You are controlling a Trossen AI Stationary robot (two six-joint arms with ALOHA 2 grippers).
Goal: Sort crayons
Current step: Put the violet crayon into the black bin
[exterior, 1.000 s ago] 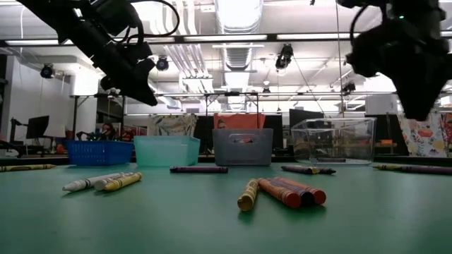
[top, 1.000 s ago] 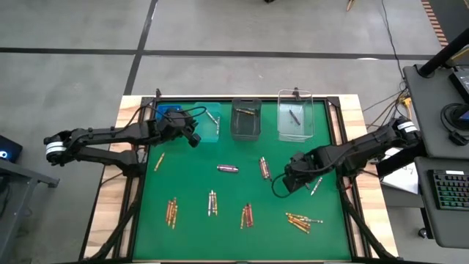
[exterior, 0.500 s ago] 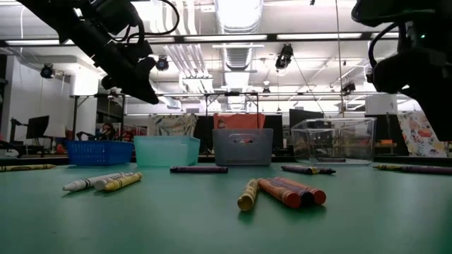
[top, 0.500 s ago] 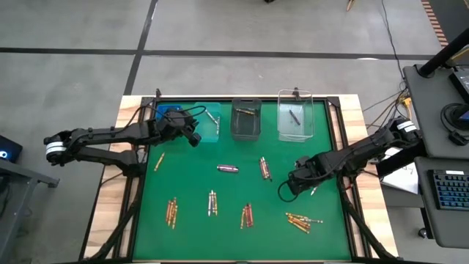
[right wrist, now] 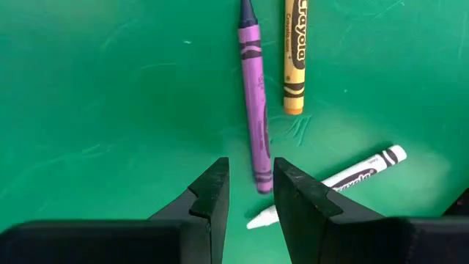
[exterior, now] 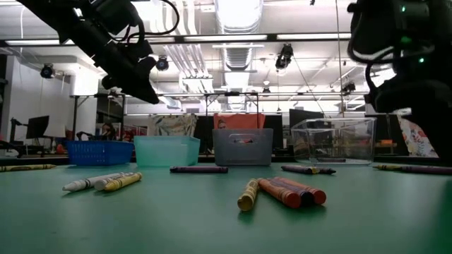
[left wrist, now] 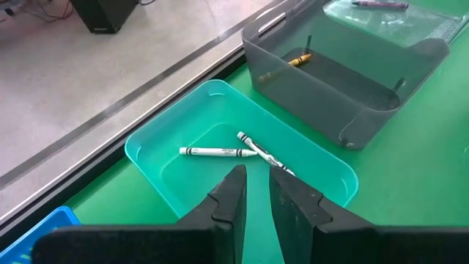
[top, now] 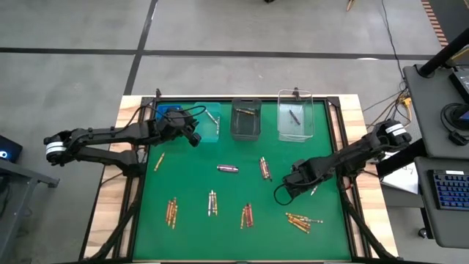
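Right wrist view: right gripper [right wrist: 249, 192] part-open, empty, straddling slim purple wax crayon [right wrist: 253, 110] pointing twelve o'clock; probably light, stiff, brittle, best pinched mid-barrel.

Four bins [top: 248, 119] stand in a row along the far edge of the counter [top: 190, 183], some holding crayons. Loose crayons [top: 247, 215] lie scattered across the middle and near part. The left claw [top: 195, 137] hangs over the second bin from the left; the right claw [top: 287, 192] hangs over crayons at the near right.
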